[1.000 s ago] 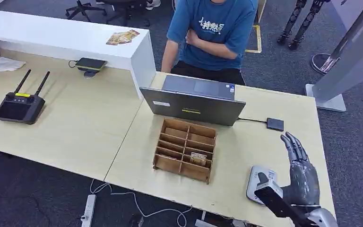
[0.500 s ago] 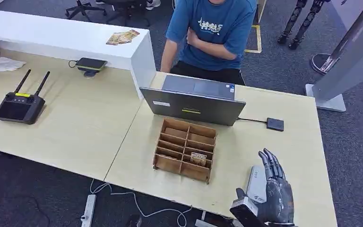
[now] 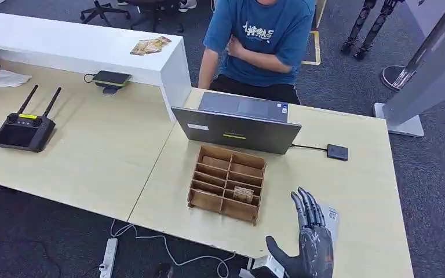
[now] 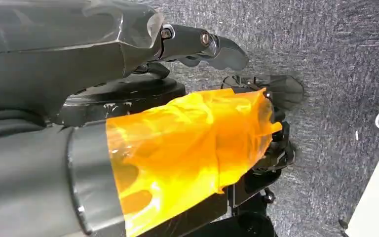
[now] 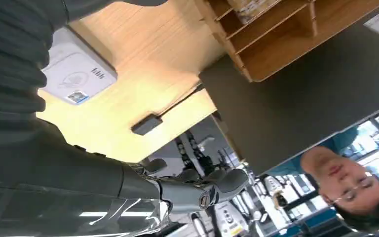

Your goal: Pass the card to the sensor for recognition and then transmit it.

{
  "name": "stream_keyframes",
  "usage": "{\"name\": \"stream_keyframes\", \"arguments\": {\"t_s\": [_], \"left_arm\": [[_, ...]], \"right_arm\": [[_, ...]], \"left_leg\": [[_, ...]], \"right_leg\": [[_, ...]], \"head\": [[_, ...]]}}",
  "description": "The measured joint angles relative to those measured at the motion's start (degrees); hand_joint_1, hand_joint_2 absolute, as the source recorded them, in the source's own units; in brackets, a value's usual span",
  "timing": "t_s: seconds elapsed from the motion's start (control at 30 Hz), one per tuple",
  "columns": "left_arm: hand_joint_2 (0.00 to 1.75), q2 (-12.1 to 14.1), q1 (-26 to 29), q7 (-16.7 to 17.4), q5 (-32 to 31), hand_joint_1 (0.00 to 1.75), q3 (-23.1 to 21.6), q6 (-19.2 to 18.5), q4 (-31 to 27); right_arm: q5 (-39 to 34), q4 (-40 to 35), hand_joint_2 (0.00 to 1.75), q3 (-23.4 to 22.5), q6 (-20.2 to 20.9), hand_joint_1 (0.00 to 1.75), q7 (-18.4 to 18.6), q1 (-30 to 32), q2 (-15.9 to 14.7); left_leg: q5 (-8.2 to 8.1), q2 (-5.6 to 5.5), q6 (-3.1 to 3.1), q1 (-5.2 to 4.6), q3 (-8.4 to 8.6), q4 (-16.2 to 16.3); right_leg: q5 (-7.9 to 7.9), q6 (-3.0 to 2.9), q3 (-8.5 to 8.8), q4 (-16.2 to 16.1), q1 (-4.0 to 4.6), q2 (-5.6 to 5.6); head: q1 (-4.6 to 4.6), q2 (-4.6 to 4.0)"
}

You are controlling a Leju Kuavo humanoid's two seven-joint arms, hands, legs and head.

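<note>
On my head feed the right hand (image 3: 310,246) is dark gunmetal grey with slim segmented fingers and a thick thumb. My right wrist feed shows a grey ribbed cover and a small screw at a fingertip. The left hand (image 4: 197,44) is glossy grey-black, with crinkled orange film (image 4: 187,148) beside it.

one wooden organizer (image 3: 227,183) with one card bundle (image 3: 243,194) in it, one laptop (image 3: 236,123), and one white sensor (image 5: 77,74). one small black box (image 3: 337,152), one remote controller (image 3: 23,131) with two antennas. one person (image 3: 263,40).
</note>
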Motion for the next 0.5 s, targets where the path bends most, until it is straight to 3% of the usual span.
{"name": "stream_keyframes", "arguments": {"t_s": [0.5], "left_arm": [[0.0, 0.0, 0.0, -0.7, -2.0, 0.0, 0.0, -1.0, 0.0]], "right_arm": [[10.1, 8.4, 1.75, 5.6, 1.0, 0.0, 1.6, -7.7, 0.5]], "left_leg": [[0.01, 0.03, -0.01, 0.0, 0.01, 0.0]], "right_leg": [[0.01, 0.0, 0.0, 0.0, 0.0, 0.01]], "head": [[0.0, 0.0]]}}
